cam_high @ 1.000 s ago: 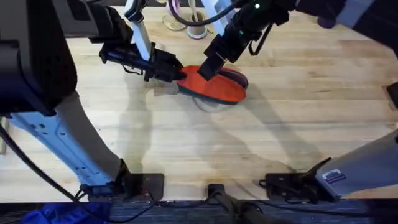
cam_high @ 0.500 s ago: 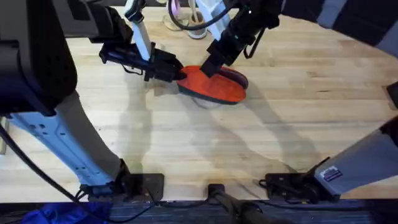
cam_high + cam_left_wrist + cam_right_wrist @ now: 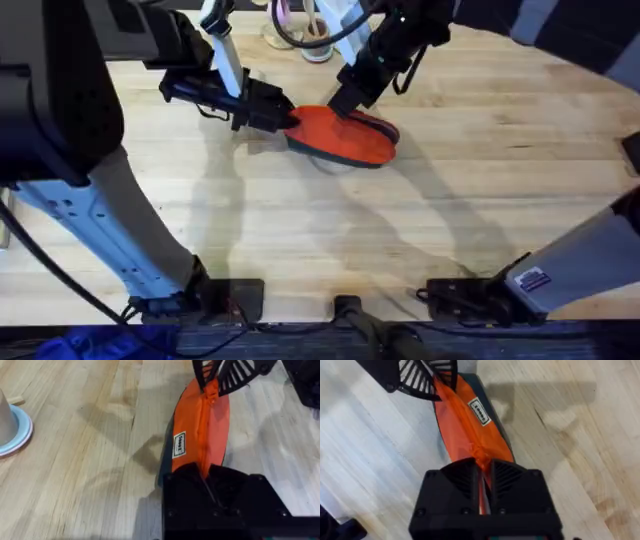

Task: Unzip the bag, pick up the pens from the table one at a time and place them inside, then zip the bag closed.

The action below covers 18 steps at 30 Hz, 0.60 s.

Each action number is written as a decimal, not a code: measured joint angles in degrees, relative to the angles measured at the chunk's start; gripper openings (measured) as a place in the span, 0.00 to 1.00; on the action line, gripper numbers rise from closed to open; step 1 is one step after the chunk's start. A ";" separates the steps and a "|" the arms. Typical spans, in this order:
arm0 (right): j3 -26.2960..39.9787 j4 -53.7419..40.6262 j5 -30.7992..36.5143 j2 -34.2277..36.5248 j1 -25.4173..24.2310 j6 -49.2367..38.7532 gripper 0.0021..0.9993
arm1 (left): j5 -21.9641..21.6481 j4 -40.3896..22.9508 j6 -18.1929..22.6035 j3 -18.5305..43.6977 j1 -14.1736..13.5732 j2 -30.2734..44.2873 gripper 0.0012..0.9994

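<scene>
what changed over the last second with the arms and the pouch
The right gripper came down a little at the top of the bag, with its fingers now closing on the zipper line. The left gripper kept its pinch on the bag's other end. The bag stayed put on the table.

Right gripper, closing on the bag, has shifted slightly down in the overhead frame, now over the pouch's upper edge

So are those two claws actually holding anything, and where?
Both pinch the bag: the left gripper its left end, the right gripper the zipper seam at the other end.
</scene>
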 joint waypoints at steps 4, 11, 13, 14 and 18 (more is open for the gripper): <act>0.00 -0.02 -0.02 0.00 0.00 -0.02 0.03 | 0.02 0.00 -0.02 0.00 0.00 0.00 0.04; 0.00 -0.18 -0.02 0.00 0.00 -0.02 0.03 | 0.04 0.00 -0.02 0.00 0.00 0.00 0.04; 0.00 -0.22 -0.02 0.00 0.00 -0.02 0.03 | 0.04 0.00 -0.02 0.00 0.00 0.00 0.04; 0.00 -0.24 -0.02 0.00 0.00 -0.02 0.03 | 0.04 0.00 0.00 0.00 0.00 0.00 0.04; 0.00 -0.49 0.05 -0.22 0.00 -0.02 0.03 | 0.12 0.00 0.00 0.00 0.00 0.00 0.04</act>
